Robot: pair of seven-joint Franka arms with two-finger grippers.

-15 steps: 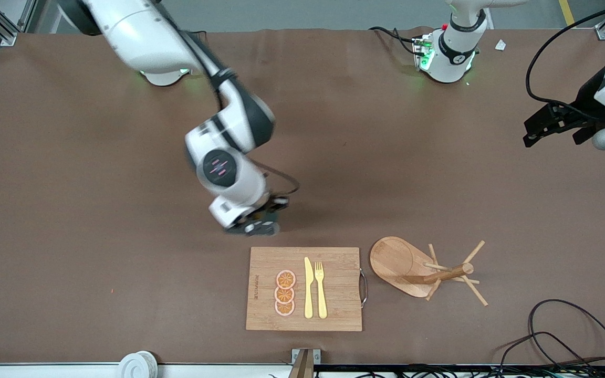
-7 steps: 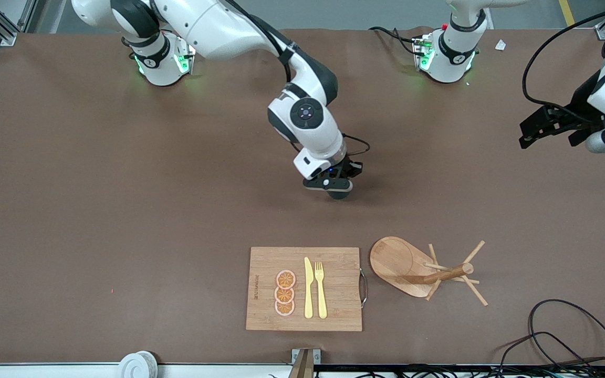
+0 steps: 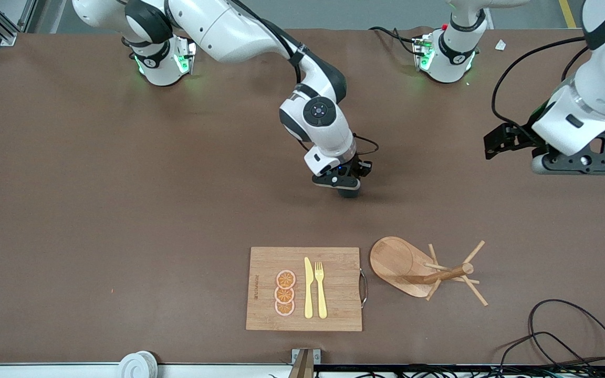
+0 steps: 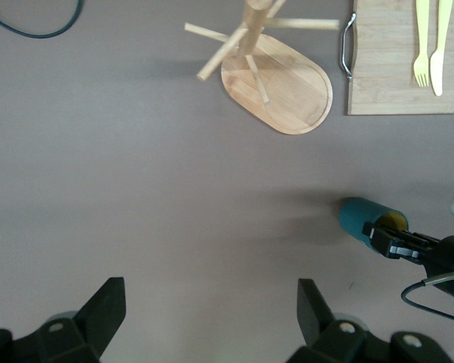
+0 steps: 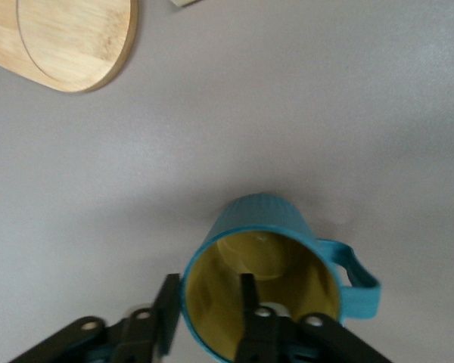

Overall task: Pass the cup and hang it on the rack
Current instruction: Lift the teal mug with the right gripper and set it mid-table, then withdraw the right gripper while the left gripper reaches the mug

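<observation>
- Brown matte table [image 3: 97, 210]: work surface under both arms.
- Rectangular bamboo cutting board [image 3: 334, 310]: near the front camera; bears orange slices, yellow knife and fork.
- Right gripper [image 3: 345, 188]: low at mid-table; fingers straddle the rim of the cup, one inside, one outside, slightly parted.
- Small dark teal ribbed cup [image 5: 261, 227]: yellow-ochre inside; at mid-table, farther from the camera than the board.
- Light wooden mug rack [image 3: 402, 260]: oval base, thin pegs; beside the board.
- Left gripper [image 3: 578, 164]: moves aloft toward mid-table from the left arm's end; fingers wide apart, holding nothing.

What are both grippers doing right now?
Left gripper: open, holding nothing, over bare table.
Right gripper: open, jaws straddling the cup rim, one inside, one outside.
</observation>
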